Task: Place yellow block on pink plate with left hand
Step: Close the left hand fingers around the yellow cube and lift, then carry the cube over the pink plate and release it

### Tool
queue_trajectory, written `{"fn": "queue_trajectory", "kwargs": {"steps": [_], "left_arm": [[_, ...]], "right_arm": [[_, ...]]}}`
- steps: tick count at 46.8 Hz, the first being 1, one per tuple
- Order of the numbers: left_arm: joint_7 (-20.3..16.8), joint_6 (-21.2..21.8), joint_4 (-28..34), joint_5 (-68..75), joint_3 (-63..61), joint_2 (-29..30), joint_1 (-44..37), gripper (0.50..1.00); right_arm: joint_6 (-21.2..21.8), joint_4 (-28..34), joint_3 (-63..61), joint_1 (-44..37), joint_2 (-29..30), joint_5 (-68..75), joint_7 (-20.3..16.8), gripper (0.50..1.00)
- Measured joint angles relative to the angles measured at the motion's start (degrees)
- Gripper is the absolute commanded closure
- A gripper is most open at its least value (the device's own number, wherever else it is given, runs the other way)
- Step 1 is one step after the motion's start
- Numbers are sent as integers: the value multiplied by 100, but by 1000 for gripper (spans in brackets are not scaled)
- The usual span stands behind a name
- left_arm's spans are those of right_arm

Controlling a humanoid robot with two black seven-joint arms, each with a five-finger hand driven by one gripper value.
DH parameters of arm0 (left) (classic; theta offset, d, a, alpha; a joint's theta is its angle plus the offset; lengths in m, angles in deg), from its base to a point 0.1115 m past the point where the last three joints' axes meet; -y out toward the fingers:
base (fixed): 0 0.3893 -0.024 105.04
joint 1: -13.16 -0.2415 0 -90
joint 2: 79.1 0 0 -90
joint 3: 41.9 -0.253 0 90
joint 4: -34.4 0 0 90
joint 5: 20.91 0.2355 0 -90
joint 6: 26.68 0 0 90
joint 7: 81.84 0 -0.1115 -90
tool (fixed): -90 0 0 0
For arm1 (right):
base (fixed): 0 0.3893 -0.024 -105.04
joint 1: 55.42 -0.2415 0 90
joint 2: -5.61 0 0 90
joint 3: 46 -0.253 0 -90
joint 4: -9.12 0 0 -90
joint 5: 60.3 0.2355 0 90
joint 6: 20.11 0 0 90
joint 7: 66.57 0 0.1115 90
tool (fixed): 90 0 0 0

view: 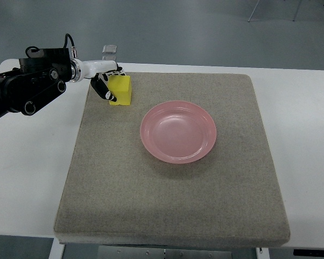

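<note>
The yellow block (122, 90) is at the far left corner of the grey mat (173, 183). My left hand (109, 81) comes in from the left edge and is curled around the block's left and far sides, with dark fingers (103, 89) pressed against it. I cannot tell whether the block rests on the mat or is just off it. The pink plate (178, 131) sits empty on the mat, to the right of the block and a little nearer. The right arm is out of view.
The mat lies on a white table (32, 162) with bare margins left and right. A small clear object (109, 50) stands at the table's far edge behind my hand.
</note>
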Motion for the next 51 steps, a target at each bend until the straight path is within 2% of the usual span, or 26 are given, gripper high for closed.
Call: {"fn": "queue_trajectory", "kwargs": {"steps": [3, 12, 24, 28, 41, 51], "left_arm": [[0, 0, 0, 0, 0, 0, 2, 887], [0, 0, -1, 1, 0, 9, 33, 999], [-6, -65, -133, -65, 15, 289, 377, 1000], [-9, -90, -531, -93, 23, 462, 482, 1000], [-9, -260, -2657, -122, 39, 935, 488, 1000], [-8, -329, -3243, -15, 9, 875, 412, 1000]], "right_arm": [[0, 0, 0, 0, 0, 0, 0, 576], [0, 0, 0, 0, 0, 0, 0, 576], [0, 0, 0, 0, 0, 0, 1, 576], [0, 0, 0, 1, 0, 0, 1, 576], [0, 0, 0, 1, 0, 0, 1, 576], [0, 0, 0, -1, 0, 0, 1, 576]]}}
